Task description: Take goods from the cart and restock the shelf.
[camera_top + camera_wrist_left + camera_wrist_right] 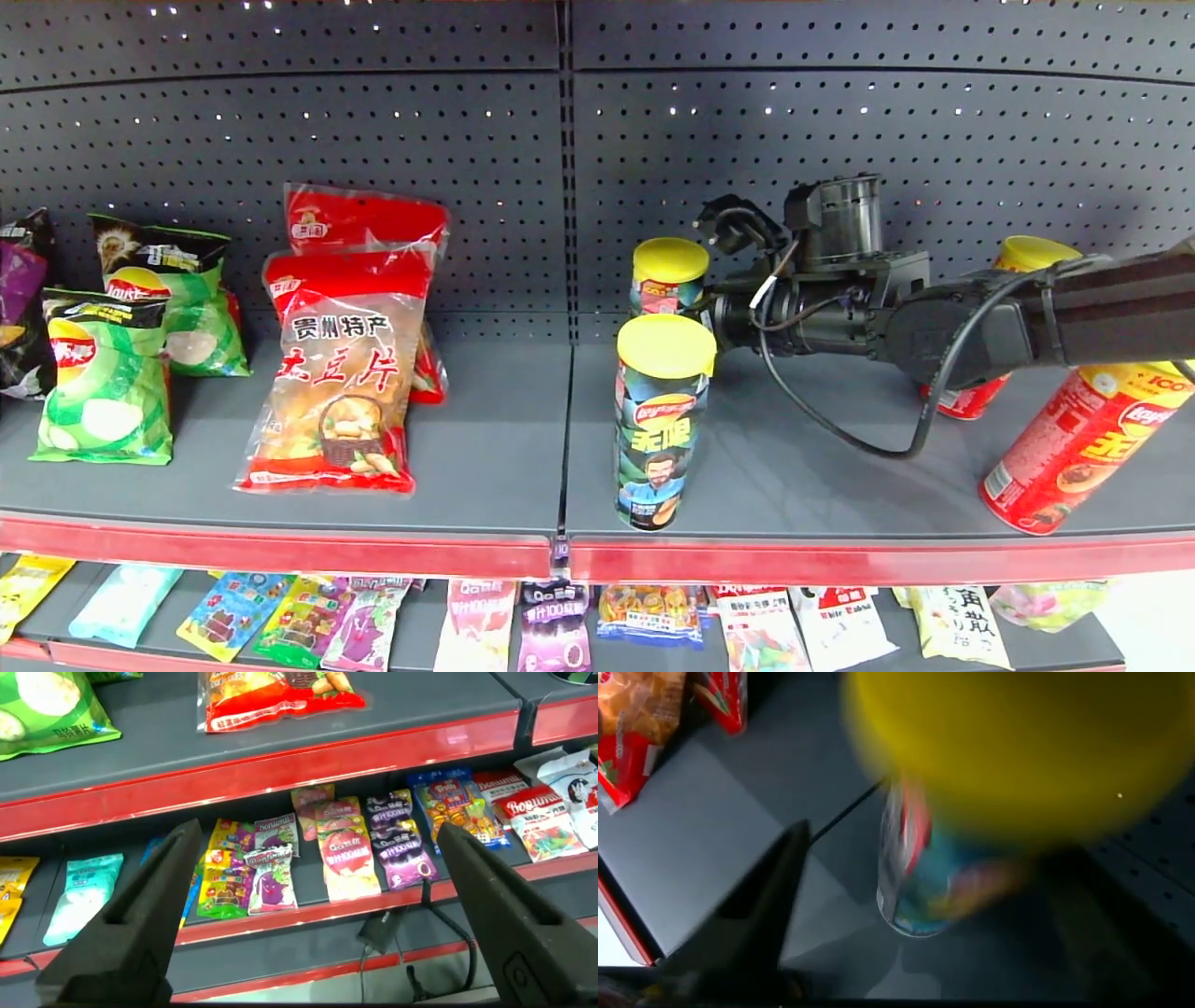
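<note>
A: Dark pegboard shelf point(485, 439): the right gripper point(724, 313) is at the rear crisp can point(665, 271), just behind the front yellow-lidded can point(661, 420). It is open, not gripping.

B: The risk?

A: Likely the slack cable point(840, 420) or wrist brushing the front can and toppling it over the edge. The left gripper point(318, 831), lower than that can, hangs wide open.

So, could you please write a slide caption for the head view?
Right gripper at the rear yellow-lidded can on the shelf, behind the front can.
</note>
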Controlling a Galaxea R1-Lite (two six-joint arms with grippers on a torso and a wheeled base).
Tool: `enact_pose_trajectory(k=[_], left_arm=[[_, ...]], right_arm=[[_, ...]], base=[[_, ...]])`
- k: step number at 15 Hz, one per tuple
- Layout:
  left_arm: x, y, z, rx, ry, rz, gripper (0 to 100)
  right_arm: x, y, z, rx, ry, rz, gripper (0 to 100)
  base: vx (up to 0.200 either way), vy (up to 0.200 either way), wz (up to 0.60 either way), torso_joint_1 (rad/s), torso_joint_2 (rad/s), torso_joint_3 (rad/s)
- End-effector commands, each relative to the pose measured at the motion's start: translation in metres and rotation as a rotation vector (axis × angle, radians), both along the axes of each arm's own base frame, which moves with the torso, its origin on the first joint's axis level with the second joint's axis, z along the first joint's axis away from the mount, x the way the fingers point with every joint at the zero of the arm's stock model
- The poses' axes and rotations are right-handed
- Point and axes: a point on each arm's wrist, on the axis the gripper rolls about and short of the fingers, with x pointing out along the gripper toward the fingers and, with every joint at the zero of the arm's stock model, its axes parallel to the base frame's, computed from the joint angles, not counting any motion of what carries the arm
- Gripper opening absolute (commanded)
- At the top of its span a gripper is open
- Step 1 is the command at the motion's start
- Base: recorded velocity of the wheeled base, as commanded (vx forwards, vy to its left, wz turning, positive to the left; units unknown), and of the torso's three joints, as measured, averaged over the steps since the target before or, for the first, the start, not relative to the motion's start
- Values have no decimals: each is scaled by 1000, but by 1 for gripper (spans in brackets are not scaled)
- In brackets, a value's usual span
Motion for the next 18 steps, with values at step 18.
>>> enact_pose_trajectory(k=[18], left_arm=[[1,0,1,-18,10,5,100]], right_arm=[[-157,-99,27,74,34,-184,100]], base=[[0,0,0,0,0,0]])
